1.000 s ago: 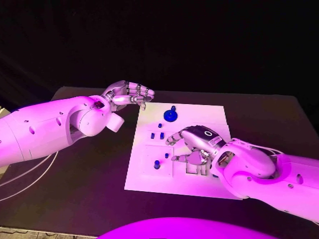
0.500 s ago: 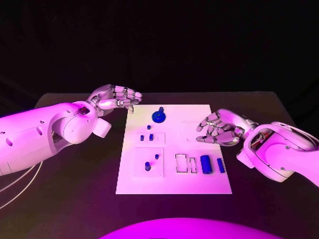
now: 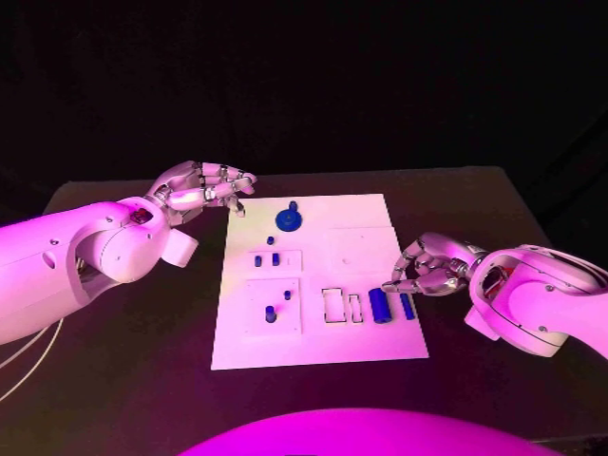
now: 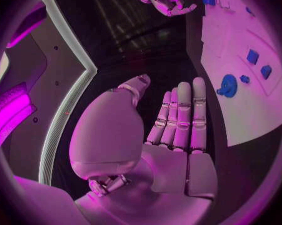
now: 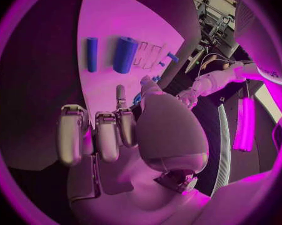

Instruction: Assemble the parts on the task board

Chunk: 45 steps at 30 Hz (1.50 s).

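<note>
Task board (image 3: pixel 318 347): white plate, centre of the head view, on the black table (image 3: pixel 112 361). Lower part of the plate is seen bare.

Mid-frame, right of centre: 2 blue cylinders lie side by side near the board's right edge. The thick cylinder (image 3: pixel 380 305) lies just right of 2 outlined empty slots (image 3: pixel 343 305); the thin cylinder (image 3: pixel 407 306) lies nearest the edge. Both are also seen in the right wrist view, lying flat and parallel.

Right hand (image 3: pixel 427 267): at the board's right edge, well above the cylinders. Fingers are seen curled in, nothing held; no contact with the cylinders.

Mid-frame, left of centre: a recessed square with 2 small pegs (image 3: pixel 276 306), one low, one higher. Above it, 2 short blue blocks (image 3: pixel 266 259) side by side.

Upper centre: a round blue knob (image 3: pixel 291 220) near the board's top edge, with a tiny piece just below it.

Upper left: left hand (image 3: pixel 205 186), off the board's top-left corner, well apart from the parts. In its wrist view the fingers lie straight together; nothing held.

Handling, judged: parts look small, rigid, light, smooth plastic. Cylinders are likely to roll if nudged; best pinched across the middle, from the sides. Pegs are best taken by the top end.
</note>
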Available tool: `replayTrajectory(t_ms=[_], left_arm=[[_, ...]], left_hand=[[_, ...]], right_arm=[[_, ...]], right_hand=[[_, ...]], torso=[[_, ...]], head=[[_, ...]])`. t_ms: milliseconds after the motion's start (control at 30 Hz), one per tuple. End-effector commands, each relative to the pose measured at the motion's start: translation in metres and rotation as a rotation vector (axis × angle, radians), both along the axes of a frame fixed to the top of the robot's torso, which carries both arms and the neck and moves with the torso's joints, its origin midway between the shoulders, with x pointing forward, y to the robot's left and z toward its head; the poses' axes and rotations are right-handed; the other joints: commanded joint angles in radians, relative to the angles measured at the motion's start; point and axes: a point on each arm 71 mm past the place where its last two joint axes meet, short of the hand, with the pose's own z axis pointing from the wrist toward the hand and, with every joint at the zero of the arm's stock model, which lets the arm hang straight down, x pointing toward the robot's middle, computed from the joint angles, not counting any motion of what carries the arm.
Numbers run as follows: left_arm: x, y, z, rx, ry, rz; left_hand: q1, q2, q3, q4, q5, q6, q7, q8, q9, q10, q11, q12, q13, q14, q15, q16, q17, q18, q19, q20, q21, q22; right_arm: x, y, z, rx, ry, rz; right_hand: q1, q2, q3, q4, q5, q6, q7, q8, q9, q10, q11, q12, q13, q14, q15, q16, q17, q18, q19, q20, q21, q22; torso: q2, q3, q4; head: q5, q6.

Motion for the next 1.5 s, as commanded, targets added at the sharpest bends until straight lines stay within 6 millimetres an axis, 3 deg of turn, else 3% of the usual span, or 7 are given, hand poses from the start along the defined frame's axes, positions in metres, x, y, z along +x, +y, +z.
replayTrajectory(t_ms=[33, 467, 667, 1133, 1333, 1400, 1500], left_arm=[[-0.001, -0.001, 0.002, -0.032, -0.016, 0.005], [-0.002, -0.001, 0.003, -0.043, -0.016, 0.004], [-0.003, -0.002, 0.003, -0.052, -0.014, -0.003], [-0.004, -0.002, 0.003, -0.085, 0.009, -0.020], [-0.004, -0.002, 0.002, -0.090, 0.012, -0.025], [-0.004, -0.001, 0.002, -0.090, 0.013, -0.025], [-0.004, -0.001, 0.002, -0.090, 0.013, -0.023]], left_hand=[[-0.008, 0.017, -0.077, 0.050, -0.017, -0.011, 0.001, 0.010, -0.003, -0.018, 0.001, 0.007, -0.001, -0.008, 0.000, 0.001, 0.004, 0.014, 0.019, 0.001, -0.020, -0.015], [0.069, 0.095, -0.277, 0.078, -0.014, -0.022, 0.008, 0.030, -0.019, -0.049, 0.012, -0.010, -0.037, -0.034, 0.010, -0.051, -0.009, 0.013, 0.029, 0.010, -0.095, -0.060], [0.019, 0.121, -0.386, 0.083, -0.046, -0.030, 0.014, 0.035, -0.032, -0.056, 0.022, -0.033, -0.065, -0.079, 0.024, -0.136, -0.036, 0.012, 0.010, 0.024, -0.177, -0.111], [-0.029, 0.080, -0.424, 0.087, -0.076, -0.121, 0.036, 0.029, -0.078, -0.029, 0.071, -0.255, -0.167, -0.148, 0.091, -0.672, -0.157, 0.008, -0.102, 0.104, -0.593, -0.390], [-0.025, 0.082, -0.423, 0.087, -0.080, -0.127, 0.030, 0.033, -0.094, 0.012, 0.079, -0.346, -0.167, -0.141, 0.103, -0.810, -0.189, 0.000, -0.088, 0.107, -0.674, -0.457], [-0.024, 0.085, -0.421, 0.087, -0.080, -0.126, 0.029, 0.034, -0.097, 0.019, 0.079, -0.360, -0.167, -0.132, 0.104, -0.828, -0.193, 0.000, -0.081, 0.107, -0.684, -0.466], [-0.023, 0.087, -0.419, 0.087, -0.081, -0.125, 0.029, 0.035, -0.099, 0.021, 0.080, -0.368, -0.167, -0.126, 0.104, -0.838, -0.195, 0.000, -0.076, 0.107, -0.689, -0.471]], right_arm=[[-0.003, -0.002, -0.007, -0.096, 0.039, -0.021], [-0.007, 0.011, -0.018, -0.112, 0.048, -0.004], [-0.010, 0.020, -0.032, -0.123, 0.065, 0.017], [-0.009, 0.027, -0.046, -0.148, 0.083, 0.023], [-0.007, 0.029, -0.048, -0.156, 0.075, 0.018], [-0.007, 0.029, -0.048, -0.154, 0.069, 0.015], [-0.007, 0.029, -0.047, -0.147, 0.059, 0.008]], right_hand=[[-0.056, 0.005, -0.071, 0.002, 0.035, -0.016, -0.002, 0.024, 0.021, 0.066, -0.002, 0.110, 0.212, 0.093, -0.006, 0.021, 0.189, -0.026, 0.079, -0.004, 0.052, 0.214], [-0.063, -0.001, -0.100, 0.003, 0.033, -0.020, -0.002, 0.028, 0.025, 0.062, -0.001, 0.104, 0.207, 0.093, -0.005, 0.022, 0.192, -0.026, 0.078, -0.002, 0.053, 0.215], [-0.070, 0.001, -0.108, 0.003, 0.032, -0.018, -0.002, 0.030, 0.027, 0.062, -0.001, 0.104, 0.208, 0.094, -0.005, 0.023, 0.195, -0.028, 0.080, -0.002, 0.063, 0.219], [-0.074, 0.006, -0.112, 0.003, 0.032, -0.017, -0.003, 0.032, 0.028, 0.063, -0.002, 0.105, 0.209, 0.095, -0.005, 0.024, 0.198, -0.029, 0.081, -0.002, 0.067, 0.221], [-0.050, 0.027, -0.108, 0.000, 0.040, -0.012, -0.006, 0.037, 0.032, 0.063, -0.004, 0.105, 0.210, 0.095, -0.007, 0.024, 0.199, -0.029, 0.081, -0.003, 0.070, 0.223], [0.011, 0.050, -0.087, -0.007, 0.090, -0.012, -0.007, 0.038, 0.033, 0.064, -0.006, 0.105, 0.212, 0.095, -0.009, 0.024, 0.200, -0.029, 0.082, -0.005, 0.073, 0.225], [0.075, 0.062, -0.059, -0.011, 0.103, -0.007, -0.010, 0.036, 0.031, 0.065, -0.009, 0.106, 0.214, 0.095, -0.011, 0.025, 0.202, -0.030, 0.083, -0.006, 0.078, 0.227]], torso=[[0.000, -0.0012, -0.0004], [0.000, -0.0012, -0.0006], [0.000, -0.0008, 0.0003], [0.000, -0.0021, 0.0004], [0.000, -0.0004, -0.0008], [0.000, -0.0003, -0.0006], [0.000, -0.0010, -0.0005]], head=[[-0.009, -0.001], [-0.006, -0.004], [-0.002, -0.006], [-0.002, -0.008], [-0.001, -0.008], [-0.001, -0.008], [-0.002, -0.007]])
